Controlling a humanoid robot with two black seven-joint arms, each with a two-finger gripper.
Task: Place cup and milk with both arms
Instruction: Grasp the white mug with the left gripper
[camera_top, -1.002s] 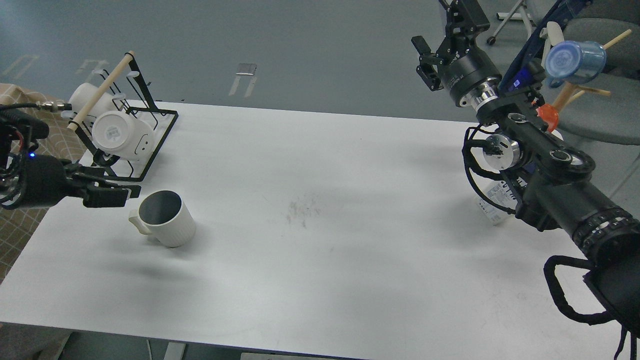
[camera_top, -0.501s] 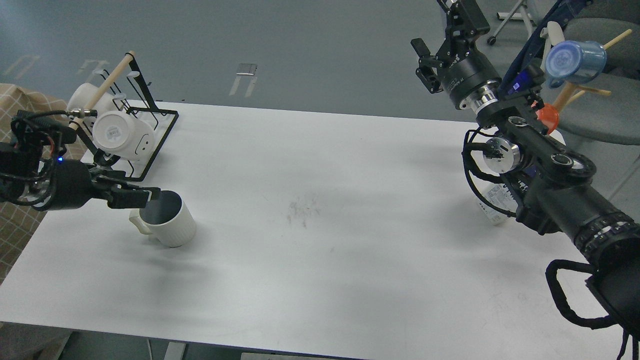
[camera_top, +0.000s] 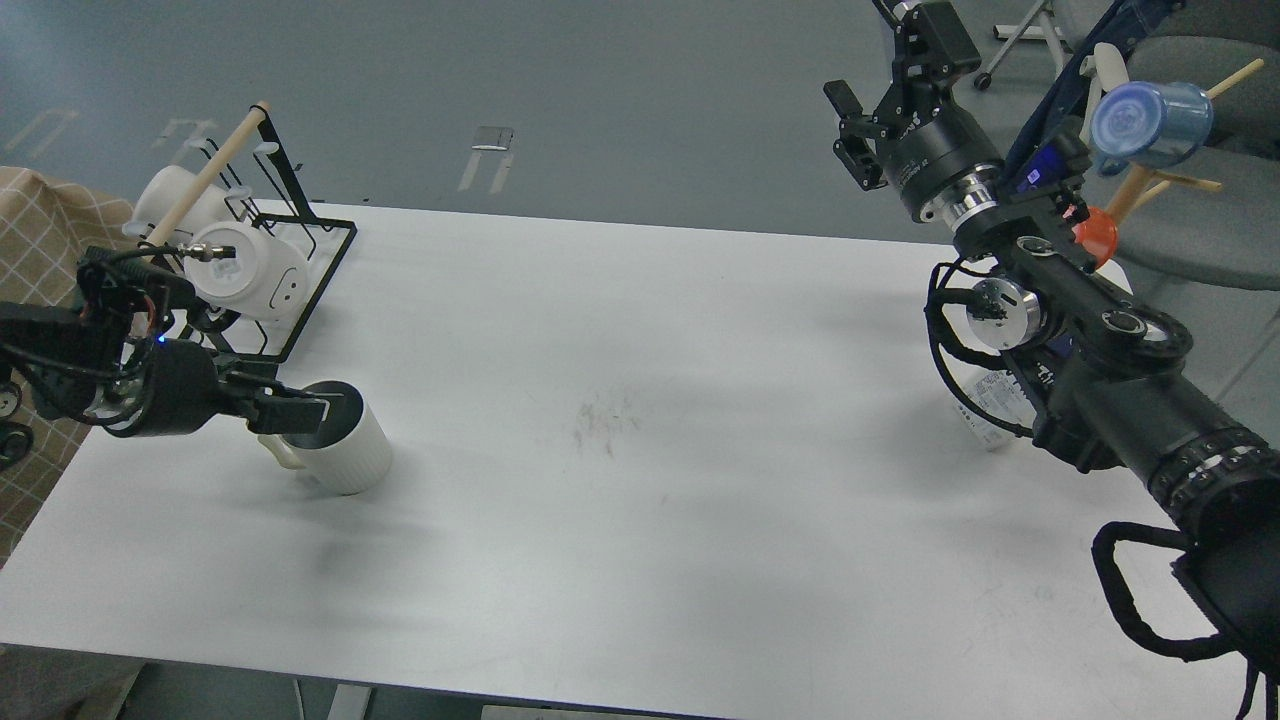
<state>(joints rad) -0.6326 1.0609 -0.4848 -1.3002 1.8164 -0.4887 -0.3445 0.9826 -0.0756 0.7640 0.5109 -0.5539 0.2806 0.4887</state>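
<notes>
A white ribbed cup (camera_top: 350, 455) with a dark inside stands upright on the white table (camera_top: 640, 420), at the left, its handle pointing left. My left gripper (camera_top: 305, 410) comes in from the left and sits over the cup's mouth, covering most of the opening. Its dark fingers cannot be told apart. The milk carton (camera_top: 990, 405) stands at the table's right edge, mostly hidden behind my right arm. My right gripper (camera_top: 887, 65) is raised high above and behind the table's right end, far from the carton, with its jaws apart and empty.
A black wire rack (camera_top: 310, 275) with a wooden bar holds white mugs (camera_top: 250, 265) at the back left, just behind the cup. A blue cup (camera_top: 1150, 120) hangs on a wooden peg stand at the far right, with an orange piece (camera_top: 1097, 232) below it.
My left gripper has moved right and down, from beside the cup's left rim to over its mouth. The right arm has barely shifted. The cup and carton have not moved.
</notes>
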